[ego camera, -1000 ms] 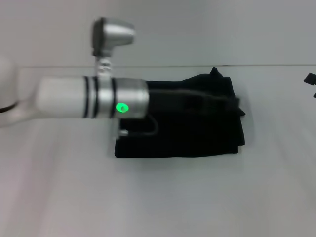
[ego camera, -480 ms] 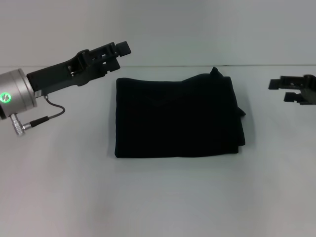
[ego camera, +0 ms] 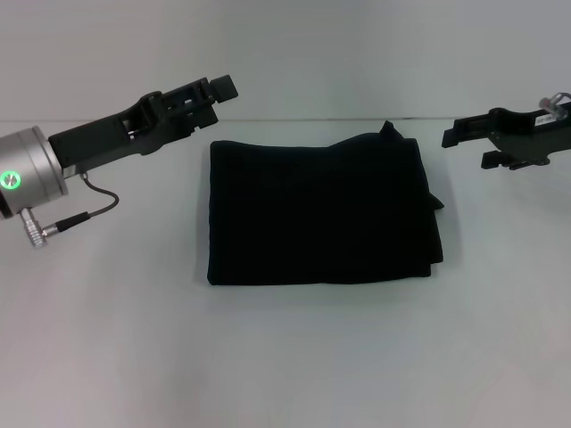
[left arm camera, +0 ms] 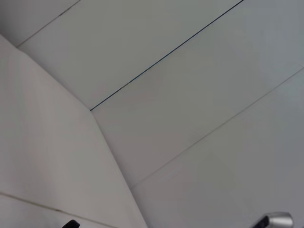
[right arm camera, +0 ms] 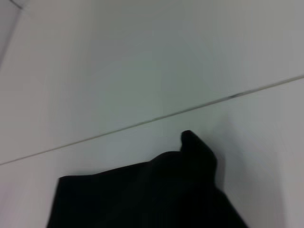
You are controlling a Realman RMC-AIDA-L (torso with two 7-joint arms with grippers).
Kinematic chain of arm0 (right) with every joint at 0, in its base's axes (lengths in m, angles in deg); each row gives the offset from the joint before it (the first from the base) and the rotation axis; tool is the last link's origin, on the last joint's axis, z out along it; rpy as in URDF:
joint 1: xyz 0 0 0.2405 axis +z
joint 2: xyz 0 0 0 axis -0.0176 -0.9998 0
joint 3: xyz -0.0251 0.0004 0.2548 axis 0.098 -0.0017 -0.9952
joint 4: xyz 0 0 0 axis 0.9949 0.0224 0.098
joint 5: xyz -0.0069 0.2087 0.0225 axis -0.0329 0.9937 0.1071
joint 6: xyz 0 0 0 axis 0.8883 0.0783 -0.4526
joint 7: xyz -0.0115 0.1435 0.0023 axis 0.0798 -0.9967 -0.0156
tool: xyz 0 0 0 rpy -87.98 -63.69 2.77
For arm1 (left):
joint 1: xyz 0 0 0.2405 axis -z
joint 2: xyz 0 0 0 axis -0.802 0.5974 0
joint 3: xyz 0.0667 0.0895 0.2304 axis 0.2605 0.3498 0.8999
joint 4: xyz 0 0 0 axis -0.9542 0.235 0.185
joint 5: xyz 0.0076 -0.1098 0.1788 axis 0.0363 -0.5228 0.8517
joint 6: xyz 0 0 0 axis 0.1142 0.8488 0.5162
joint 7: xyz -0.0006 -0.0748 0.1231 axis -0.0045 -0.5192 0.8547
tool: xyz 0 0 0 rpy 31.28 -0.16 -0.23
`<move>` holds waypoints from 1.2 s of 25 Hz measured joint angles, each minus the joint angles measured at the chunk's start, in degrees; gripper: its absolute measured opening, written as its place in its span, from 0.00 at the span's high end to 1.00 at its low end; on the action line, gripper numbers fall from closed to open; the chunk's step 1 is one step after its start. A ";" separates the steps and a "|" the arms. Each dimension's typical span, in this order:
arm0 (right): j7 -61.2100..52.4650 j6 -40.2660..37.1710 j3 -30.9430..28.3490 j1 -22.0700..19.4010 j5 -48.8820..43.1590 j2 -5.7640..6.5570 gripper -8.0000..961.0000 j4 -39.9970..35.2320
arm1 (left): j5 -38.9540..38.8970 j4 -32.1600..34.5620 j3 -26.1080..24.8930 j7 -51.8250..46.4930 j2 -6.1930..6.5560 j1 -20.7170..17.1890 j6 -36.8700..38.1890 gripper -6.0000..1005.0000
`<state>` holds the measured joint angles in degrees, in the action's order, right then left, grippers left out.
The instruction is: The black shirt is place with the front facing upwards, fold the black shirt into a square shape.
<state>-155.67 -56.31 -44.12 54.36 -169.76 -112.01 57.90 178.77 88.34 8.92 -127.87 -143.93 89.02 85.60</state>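
Look at the black shirt [ego camera: 323, 212] first: it lies flat in the middle of the white table [ego camera: 285, 357], folded into a rectangle that is wider than it is deep. No letters show on top. One little corner of cloth [ego camera: 389, 130] pokes up at the far right, and the right edge looks a bit bumpy, so the fold is close to done but not fully neat. Your left gripper [ego camera: 212, 93] hangs in the air just beyond the shirt's far left corner, not touching it, and it holds nothing; you cannot tell how wide its fingers are. Your right gripper [ego camera: 459, 135] floats off to the right of the shirt, apart from it, with its two fingers spread wide and empty. The left arm seems held away while the right arm moves in toward the cloth.
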 joint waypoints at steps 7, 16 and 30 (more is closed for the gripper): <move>-0.88 5.92 -0.05 3.29 -1.48 -2.30 0.10 3.97 | -0.85 -0.09 -0.30 0.86 0.01 -0.04 -0.56 0.16; -0.07 9.71 -0.71 4.29 1.25 -5.24 0.09 5.51 | -2.29 -0.57 -0.87 2.42 -0.37 -0.22 -1.46 0.16; 17.40 14.95 0.12 -3.32 11.93 -12.97 0.08 -9.65 | -3.60 -0.75 -2.01 2.81 -0.40 -0.33 -2.47 0.16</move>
<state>-138.28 -41.36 -43.99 51.04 -157.84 -124.98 48.25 175.18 87.59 6.91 -125.06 -144.33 88.69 83.13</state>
